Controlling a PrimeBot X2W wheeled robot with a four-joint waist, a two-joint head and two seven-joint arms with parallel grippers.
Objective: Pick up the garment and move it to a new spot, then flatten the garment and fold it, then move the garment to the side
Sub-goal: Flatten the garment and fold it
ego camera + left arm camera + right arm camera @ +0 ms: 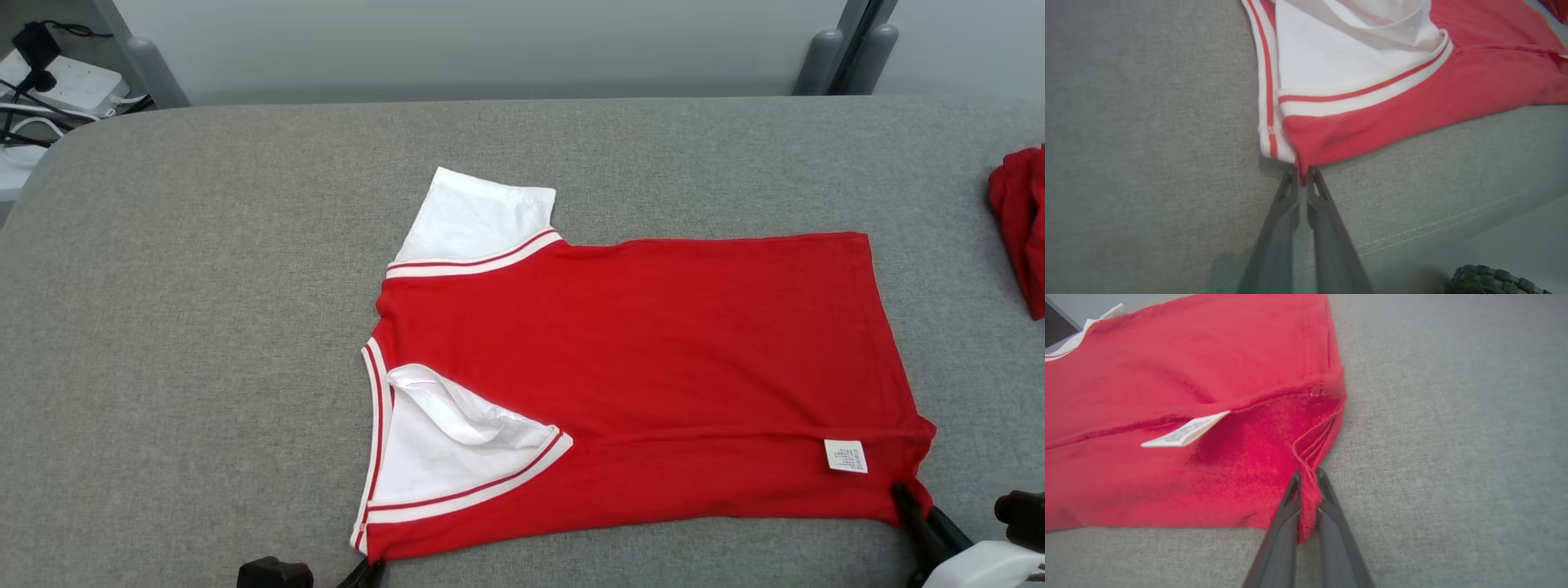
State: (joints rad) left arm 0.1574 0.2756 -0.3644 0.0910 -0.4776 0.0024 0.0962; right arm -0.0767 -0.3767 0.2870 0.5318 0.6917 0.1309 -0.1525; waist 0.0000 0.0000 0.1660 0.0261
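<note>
Pinching garment [637, 351] corners, left gripper [1301, 174] and right gripper [1307, 478] sit half cropped.

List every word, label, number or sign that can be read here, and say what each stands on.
No text here can be read.
White care label on the red garment: lines of print, too small and blurred to read.

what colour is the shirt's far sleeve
White, edged by a red-and-white stripe; the sleeve shows best in the head view.
</note>
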